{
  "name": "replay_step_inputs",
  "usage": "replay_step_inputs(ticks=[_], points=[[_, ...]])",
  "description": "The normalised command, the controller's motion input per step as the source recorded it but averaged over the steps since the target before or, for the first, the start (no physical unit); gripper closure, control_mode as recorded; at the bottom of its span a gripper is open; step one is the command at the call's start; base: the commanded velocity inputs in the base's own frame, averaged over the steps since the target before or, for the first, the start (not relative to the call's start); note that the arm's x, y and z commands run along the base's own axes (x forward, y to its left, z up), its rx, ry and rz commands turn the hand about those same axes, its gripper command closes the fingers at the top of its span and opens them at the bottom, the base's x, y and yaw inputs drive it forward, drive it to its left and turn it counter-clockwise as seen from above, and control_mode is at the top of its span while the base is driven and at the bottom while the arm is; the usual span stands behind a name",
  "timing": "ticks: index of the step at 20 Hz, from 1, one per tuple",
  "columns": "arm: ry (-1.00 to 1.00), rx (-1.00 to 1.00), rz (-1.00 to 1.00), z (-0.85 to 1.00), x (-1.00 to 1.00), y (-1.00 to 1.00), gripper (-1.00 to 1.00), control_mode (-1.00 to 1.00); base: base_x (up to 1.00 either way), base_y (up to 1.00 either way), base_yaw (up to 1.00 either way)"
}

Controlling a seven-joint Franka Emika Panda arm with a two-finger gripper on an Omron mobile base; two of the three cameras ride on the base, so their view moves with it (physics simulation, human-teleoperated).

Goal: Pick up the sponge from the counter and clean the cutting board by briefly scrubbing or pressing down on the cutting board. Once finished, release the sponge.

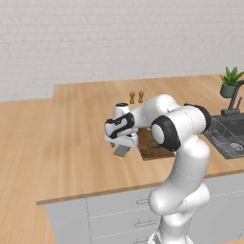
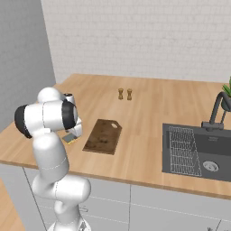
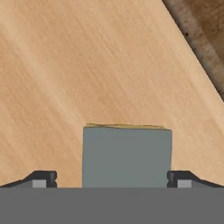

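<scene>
Gripper: you see it (image 1: 122,144) hanging low over the counter, just left of the board. In the hand view its two dark finger tips (image 3: 43,178) stand spread, one on each side of the sponge, with a wide gap at the left side and almost none at the right. So it is open, gripping nothing.
Sponge: it (image 3: 127,156) lies flat on the counter, grey-blue face up, a yellow sliver showing at its far edge. From the left base view you find it (image 1: 121,151) directly under the hand, just beside the board's near left corner, apart from it.
Sponge heading: in the left base view its long axis runs slantwise, at a clear angle to the board's long side.
Board: one dark brown board (image 2: 103,136) lies flat on the counter (image 2: 144,103), its long axis running away from you, the handle slot at the far end. A corner of it (image 3: 205,30) shows at the upper right of the hand view.
In the way: your own arm covers much of the board in the left base view (image 1: 152,147); the hand hides an edge of the sponge (image 2: 69,138) in the right one.
Around: two small brown shakers (image 2: 125,94) stand side by side behind the board, well apart from it. One dark sink (image 2: 198,153) with a wire rack and one black tap (image 2: 215,113) sits to the right. One potted plant (image 1: 230,82) stands behind the tap.
</scene>
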Motion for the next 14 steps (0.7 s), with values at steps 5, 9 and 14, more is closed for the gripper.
replay_step_inputs(ticks=[5,9,14], points=[[0.0,0.0,0.0,0.0,-0.11,0.0,-1.0,-1.0,0.0,0.0,0.0],[0.0,0.0,0.0,-0.04,-0.03,0.0,-1.0,-1.0,0.0,0.0,0.0],[0.02,-0.03,0.0,-0.2,0.03,0.0,-1.0,-1.0,0.0,0.0,0.0]])
